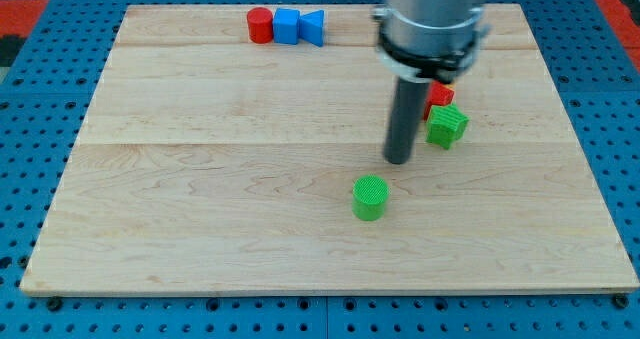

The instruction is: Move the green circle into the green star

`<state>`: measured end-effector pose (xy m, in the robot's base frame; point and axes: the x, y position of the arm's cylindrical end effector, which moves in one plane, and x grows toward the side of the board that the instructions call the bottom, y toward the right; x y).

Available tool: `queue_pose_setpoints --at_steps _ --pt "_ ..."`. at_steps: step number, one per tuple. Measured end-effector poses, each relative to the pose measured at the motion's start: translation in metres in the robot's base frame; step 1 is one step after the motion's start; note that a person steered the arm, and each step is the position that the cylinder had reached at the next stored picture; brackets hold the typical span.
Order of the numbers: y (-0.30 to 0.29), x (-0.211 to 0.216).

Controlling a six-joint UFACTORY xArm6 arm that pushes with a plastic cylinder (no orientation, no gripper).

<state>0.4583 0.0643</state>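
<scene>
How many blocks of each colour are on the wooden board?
Red: 2, the red cylinder and a red block partly hidden behind the arm.
Blue: 2, the blue cube and blue triangle.
Green: 2, the green circle and green star.
Yellow: 1, a block mostly hidden behind the arm.
Total: 7.

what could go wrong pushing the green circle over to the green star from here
My tip sits up and right of the green circle, between it and the green star, so a push from here would likely send the circle away from the star. Circling round to the circle's lower-left side could clip it off line. A red block touches the star, partly hidden by the arm; a firm push may shove both.
</scene>
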Motion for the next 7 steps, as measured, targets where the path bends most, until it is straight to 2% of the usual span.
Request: queue_pose_setpoints --at_steps 1,2,3,4,5,6,7 --pt "-0.056 -0.010" --pt "-0.106 0.034" --pt "-0.101 0.102" --pt "-0.065 0.106" --pt "0.000 0.103" --pt "0.005 0.080" --pt "-0.031 0.103"
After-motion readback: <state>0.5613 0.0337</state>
